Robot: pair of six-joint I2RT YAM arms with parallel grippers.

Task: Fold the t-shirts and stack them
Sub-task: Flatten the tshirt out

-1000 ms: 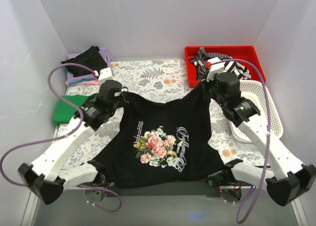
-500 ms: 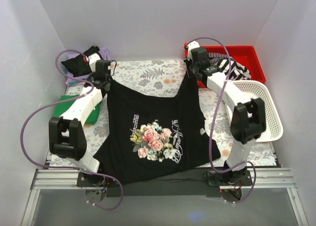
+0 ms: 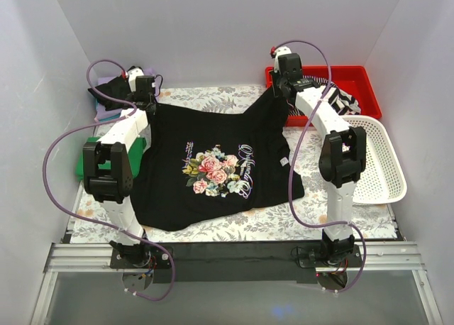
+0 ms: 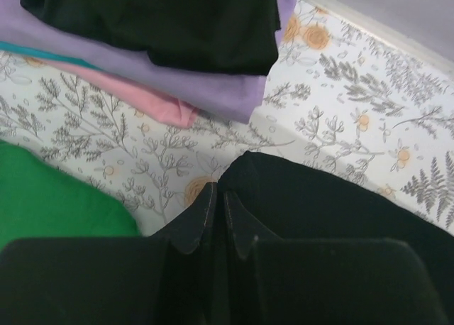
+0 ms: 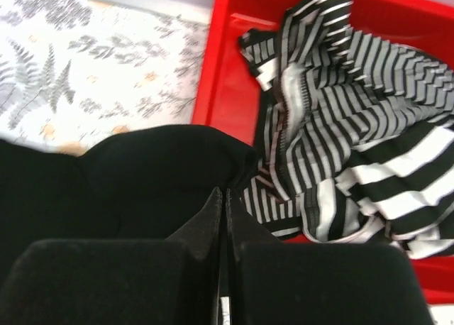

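Black floral-print t-shirt (image 3: 213, 172) lay spread print-up across the middle of the counter (image 3: 213, 101), near hem flat on the leaf-patterned covering, its two far corners drawn out toward the back wall. Left gripper (image 4: 217, 197) was clamped on the far-left corner: in the wrist view the jaws sat pressed almost together, with black cloth bunched at the tips. Right gripper (image 5: 222, 195) was clamped likewise on the far-right corner, just at the edge of the red bin (image 3: 358, 76). A black-and-white striped t-shirt (image 5: 355, 119) lay crumpled inside that bin. At the far left corner sat a folded stack: black t-shirt (image 4: 156, 20) on top, lilac t-shirt (image 4: 177, 80) under it, pink t-shirt (image 4: 159, 106) lowest of those showing. A green t-shirt (image 4: 50, 211) lay just beside the stack, nearer the arm bases. A white mesh basket (image 3: 386, 165) stood at the right edge, near the bin.
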